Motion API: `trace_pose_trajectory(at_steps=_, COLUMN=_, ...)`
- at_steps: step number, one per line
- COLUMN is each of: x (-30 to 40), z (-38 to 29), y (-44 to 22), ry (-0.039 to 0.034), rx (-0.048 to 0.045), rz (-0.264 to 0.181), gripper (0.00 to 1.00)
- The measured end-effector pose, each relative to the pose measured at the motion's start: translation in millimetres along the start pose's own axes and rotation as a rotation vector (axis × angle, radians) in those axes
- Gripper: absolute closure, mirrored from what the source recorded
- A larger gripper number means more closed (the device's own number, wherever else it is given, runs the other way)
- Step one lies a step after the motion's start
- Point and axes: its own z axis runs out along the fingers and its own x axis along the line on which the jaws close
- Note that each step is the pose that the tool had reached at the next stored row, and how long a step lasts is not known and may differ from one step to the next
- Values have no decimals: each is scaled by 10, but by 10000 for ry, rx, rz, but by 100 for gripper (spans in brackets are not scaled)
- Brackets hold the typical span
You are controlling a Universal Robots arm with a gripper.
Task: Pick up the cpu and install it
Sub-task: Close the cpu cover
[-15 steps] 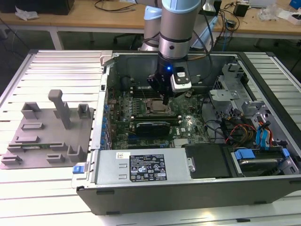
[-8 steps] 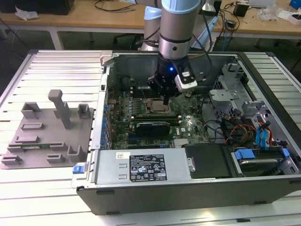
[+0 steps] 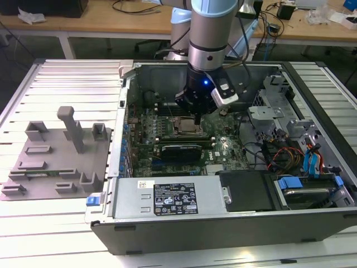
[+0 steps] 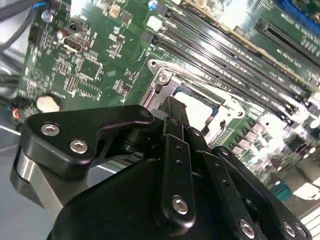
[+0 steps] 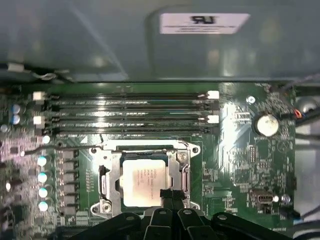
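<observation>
the open socket frame (image 5: 106, 176) holds the cpu (image 5: 144, 182) lying flat just under the gripper (image 5: 172, 196), whose jaws look pressed together on nothing at the chip's edge, so installing is in hand and any next move calls for square, gentle seating.

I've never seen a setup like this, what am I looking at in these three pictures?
A robot arm reaches into an open computer case lying on a slatted table. One picture looks on from outside; two come from cameras at the arm's wrist. Its claw sits at the edge of the cpu, a silvery square chip lying in its socket. The claw is not gripping it. A grey fixture plate lies beside the case.
</observation>
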Motion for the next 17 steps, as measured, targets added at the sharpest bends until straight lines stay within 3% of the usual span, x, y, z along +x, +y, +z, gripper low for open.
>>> trace_pose_trajectory(at_steps=2, x=1, z=4, y=0, ry=-17, rx=-11, rz=-717, gripper=89)
trace_pose_trajectory(at_steps=4, x=9, z=7, y=0, ry=-22, rx=-15, rz=-862, gripper=89)
trace_pose_trajectory(at_steps=6, x=28, z=8, y=1, ry=-22, rx=-15, rz=-894, gripper=89)
trace_pose_trajectory(at_steps=11, x=201, z=25, y=4, ry=-21, rx=-14, rz=-863, gripper=89)
trace_pose_trajectory(at_steps=17, x=361, z=52, y=6, ry=-18, rx=-11, rz=-742, gripper=89)
